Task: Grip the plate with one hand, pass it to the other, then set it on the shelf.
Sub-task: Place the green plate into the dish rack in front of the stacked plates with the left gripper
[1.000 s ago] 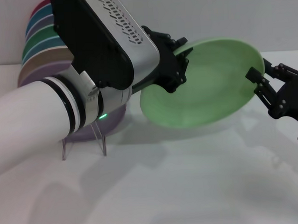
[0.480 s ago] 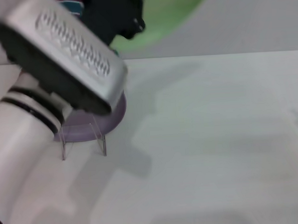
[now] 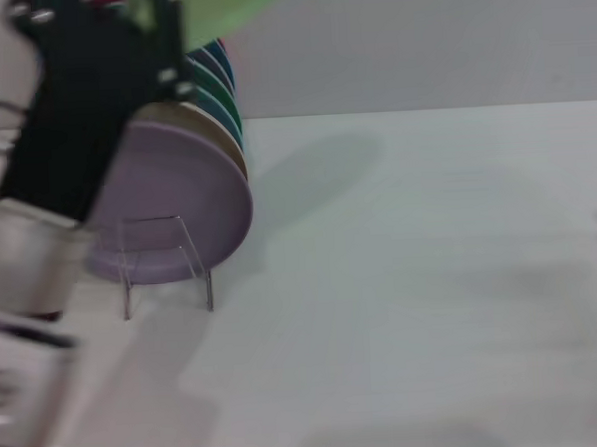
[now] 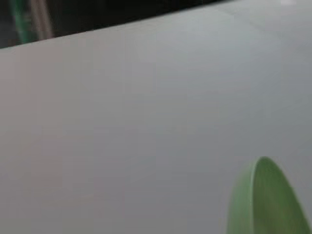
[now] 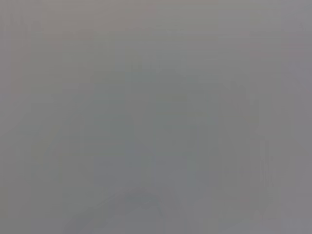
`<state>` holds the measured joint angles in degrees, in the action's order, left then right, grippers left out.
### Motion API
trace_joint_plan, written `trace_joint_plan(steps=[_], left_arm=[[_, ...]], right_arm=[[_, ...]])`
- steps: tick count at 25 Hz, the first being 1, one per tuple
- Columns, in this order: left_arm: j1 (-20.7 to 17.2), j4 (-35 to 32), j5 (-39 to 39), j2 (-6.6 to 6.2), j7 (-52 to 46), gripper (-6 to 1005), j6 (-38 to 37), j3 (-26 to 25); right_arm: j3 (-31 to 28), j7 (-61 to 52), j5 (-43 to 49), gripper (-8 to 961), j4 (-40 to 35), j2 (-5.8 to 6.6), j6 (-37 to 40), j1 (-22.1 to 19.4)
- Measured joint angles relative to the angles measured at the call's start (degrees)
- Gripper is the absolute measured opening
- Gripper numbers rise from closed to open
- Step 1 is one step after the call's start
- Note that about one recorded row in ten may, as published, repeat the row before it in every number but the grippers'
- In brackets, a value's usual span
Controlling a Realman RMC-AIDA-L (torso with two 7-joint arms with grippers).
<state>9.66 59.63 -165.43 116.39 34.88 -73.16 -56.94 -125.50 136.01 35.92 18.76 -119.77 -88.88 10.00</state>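
- The white surface (image 3: 412, 278) lay before a grey wall.
- The left gripper (image 3: 157, 11) was high up, clamped on the plate (image 3: 232, 5), above the shelf (image 3: 166, 265).
- A lavender plate (image 3: 177, 205) stood there, front of a row.
- The right gripper was out of sight.

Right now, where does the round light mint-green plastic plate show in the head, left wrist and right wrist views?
Head view: the round light mint-green plastic plate sits at the top edge, cut off, above the stacked plates in the metal wire rack.
Left wrist view: its rim fills the lower corner, against the grey wall.
Right wrist view: not in it; only a blank grey surface.
Shared landmark: the grey wall.
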Motion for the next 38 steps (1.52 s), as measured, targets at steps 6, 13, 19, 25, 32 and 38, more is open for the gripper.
trace_joint_plan(steps=[6, 13, 19, 25, 32, 38], left_arm=[[7.79, -25.53, -0.08, -3.16, -18.90, 102, -19.78, -6.36], [15.03, -50.30, -0.07, -8.29, -32.15, 110, -35.94, -3.22], [14.90, -52.00, -0.12, -9.88, -32.46, 118, -35.97, 1.64], [16.53, -56.72, -0.16, -9.06, -32.29, 125, -35.41, 4.72], [17.13, -58.31, -0.17, -8.36, -30.23, 134, -34.22, 7.08], [18.39, -60.20, -0.16, -8.05, -28.56, 141, -33.47, 8.33]], right_arm=[[0.16, 0.01, 0.22, 752, -0.48, 0.13, 0.89, 0.49], [0.51, -0.20, 0.35, 751, -1.81, 0.25, 2.33, 1.33], [0.59, -1.50, 0.38, 752, -1.81, 0.25, 1.77, 1.66], [1.49, -1.72, 0.41, 752, -1.93, 0.16, -0.15, 1.85], [2.86, -1.50, 0.49, 751, -1.97, 0.06, -1.81, 1.45], [4.21, -1.23, 0.50, 750, -1.99, 0.16, -2.05, 1.42]])
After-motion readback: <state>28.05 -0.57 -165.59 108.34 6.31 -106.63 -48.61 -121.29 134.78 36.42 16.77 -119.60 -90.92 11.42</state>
